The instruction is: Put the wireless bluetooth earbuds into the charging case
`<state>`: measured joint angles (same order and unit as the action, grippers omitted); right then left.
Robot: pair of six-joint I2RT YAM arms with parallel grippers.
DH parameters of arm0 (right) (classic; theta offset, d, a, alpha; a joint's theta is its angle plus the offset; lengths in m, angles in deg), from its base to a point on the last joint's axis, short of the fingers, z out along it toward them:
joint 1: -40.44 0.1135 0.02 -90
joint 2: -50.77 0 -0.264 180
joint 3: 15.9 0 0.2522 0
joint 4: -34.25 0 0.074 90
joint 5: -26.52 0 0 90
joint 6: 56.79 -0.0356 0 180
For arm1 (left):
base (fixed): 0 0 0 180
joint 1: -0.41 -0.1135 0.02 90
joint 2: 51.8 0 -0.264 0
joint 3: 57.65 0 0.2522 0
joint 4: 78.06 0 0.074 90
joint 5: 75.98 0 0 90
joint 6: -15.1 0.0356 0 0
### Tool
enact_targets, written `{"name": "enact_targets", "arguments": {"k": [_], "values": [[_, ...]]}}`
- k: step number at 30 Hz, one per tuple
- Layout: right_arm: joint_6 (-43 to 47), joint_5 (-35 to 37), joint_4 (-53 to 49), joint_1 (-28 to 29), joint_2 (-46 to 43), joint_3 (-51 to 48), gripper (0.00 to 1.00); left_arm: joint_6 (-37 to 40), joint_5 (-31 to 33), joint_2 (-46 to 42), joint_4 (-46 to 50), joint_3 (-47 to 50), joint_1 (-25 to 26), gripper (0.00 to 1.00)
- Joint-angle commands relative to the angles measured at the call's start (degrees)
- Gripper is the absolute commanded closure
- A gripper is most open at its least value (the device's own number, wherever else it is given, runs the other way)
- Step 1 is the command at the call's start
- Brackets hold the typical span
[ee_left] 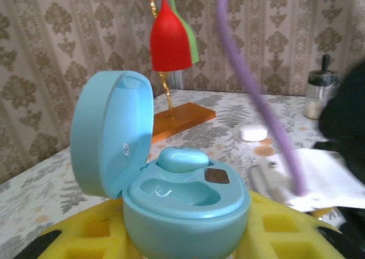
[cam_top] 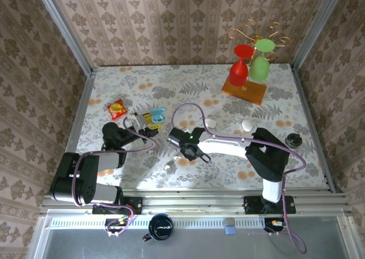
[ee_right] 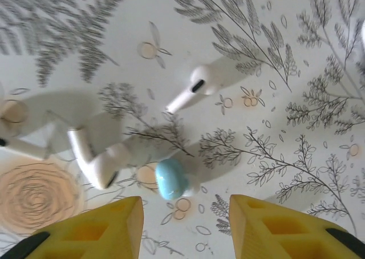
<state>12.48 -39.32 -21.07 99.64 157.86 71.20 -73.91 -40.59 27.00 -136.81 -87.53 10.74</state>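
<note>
Light-blue charging case [ee_left: 185, 210] open in L gripper [ee_left: 185, 239] clamp; 1 bud [ee_left: 181, 158] seated, 2nd slot empty. R gripper [ee_right: 185, 227] parted, empty; loose blue bud [ee_right: 171, 178] at its 12 o'clock, beside white buds [ee_right: 197, 86].

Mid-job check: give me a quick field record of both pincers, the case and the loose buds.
left pincer: shut on the blue case, lid flipped up
seated earbud: blue, in one socket of the blue case; the other socket is empty
right pincer: open, holding nothing, over the table
loose blue earbud: on the table just ahead of the right pincer's gap
white earbuds: three, lying on the table; one is close beside the loose blue earbud
</note>
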Motion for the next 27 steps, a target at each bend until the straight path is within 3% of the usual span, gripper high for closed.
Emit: {"name": "enact_targets", "arguments": {"k": [1,8,27], "values": [[1.1,9.9,-5.3,2.4,3.7,3.4,0.54,-1.3,0.0,-0.2,-1.5,-0.3,-1.0,0.64],[1.5,11.3,-8.7,4.0,9.1,7.1,0.56,-1.5,-0.2,-1.2,-1.4,0.2,-1.6,0.64],[2.9,12.7,-10.8,4.0,14.3,10.4,0.72,-1.4,-0.7,-1.7,-1.4,0.6,-1.6,0.64]]}}
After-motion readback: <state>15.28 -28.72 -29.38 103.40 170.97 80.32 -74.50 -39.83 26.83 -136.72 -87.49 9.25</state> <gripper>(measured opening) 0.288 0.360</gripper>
